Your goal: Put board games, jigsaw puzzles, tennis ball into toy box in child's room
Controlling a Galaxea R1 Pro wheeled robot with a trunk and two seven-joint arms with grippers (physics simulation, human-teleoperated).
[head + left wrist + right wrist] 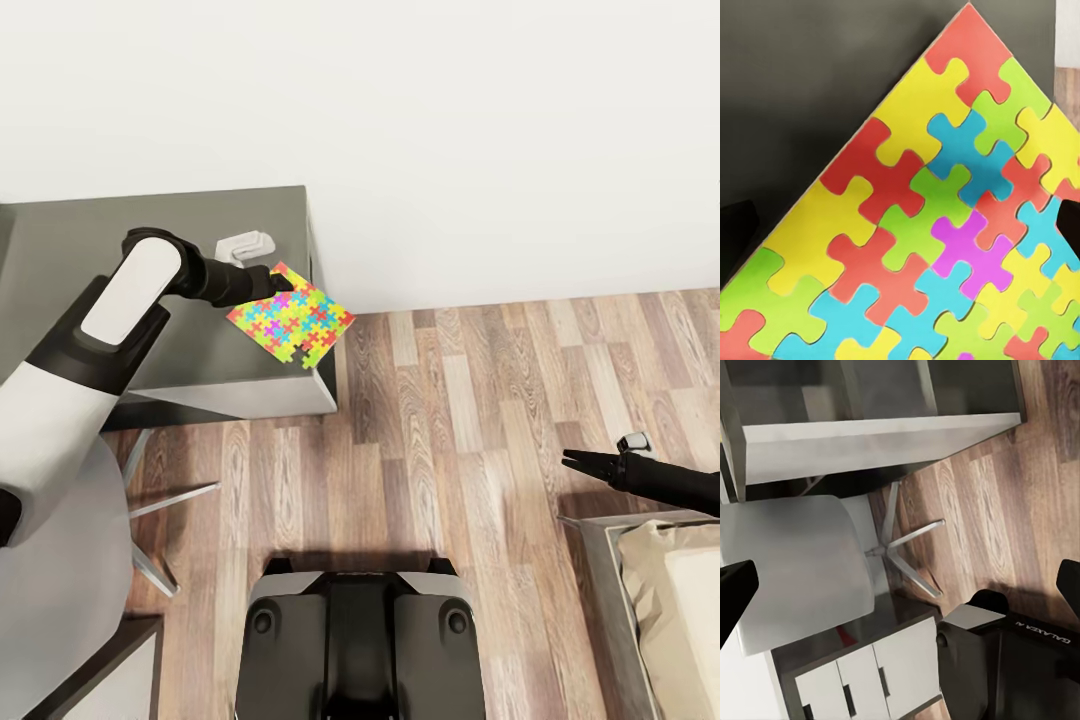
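Puzzle [291,316] is pinched at its 12 o'clock corner by left gripper [277,282], overhanging table [60,240] edge at right; slip or droop is risked from corner-only hold; right gripper [580,461] is parted, empty.

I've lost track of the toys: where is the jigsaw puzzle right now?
In the head view the puzzle is at the left, at the near right corner of the grey table, overhanging its edge, at the tip of the left hand.
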